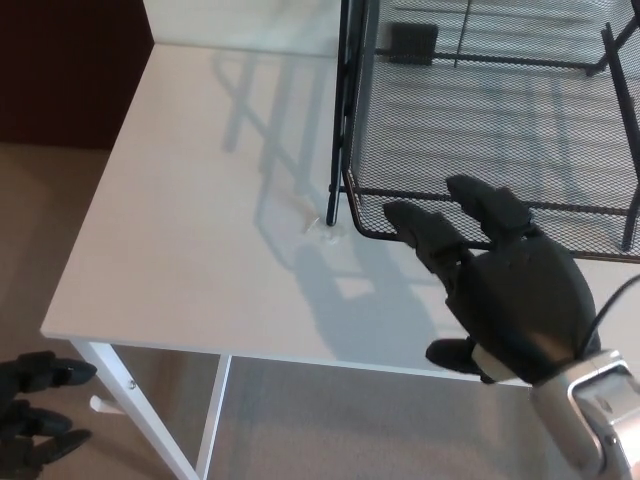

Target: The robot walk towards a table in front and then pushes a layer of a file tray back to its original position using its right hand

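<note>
Note the white rectangular table filling the frame's left and centre. The black wire-mesh file tray layer sits upper right, its front rim projecting toward you past the black upright post. Your right hand, lower right, is spread open and empty, fingertips at that rim. Left hand, lower left corner, idle below the table edge. Risk: fingers ride over the rim or snag mesh, skewing the layer.
</note>
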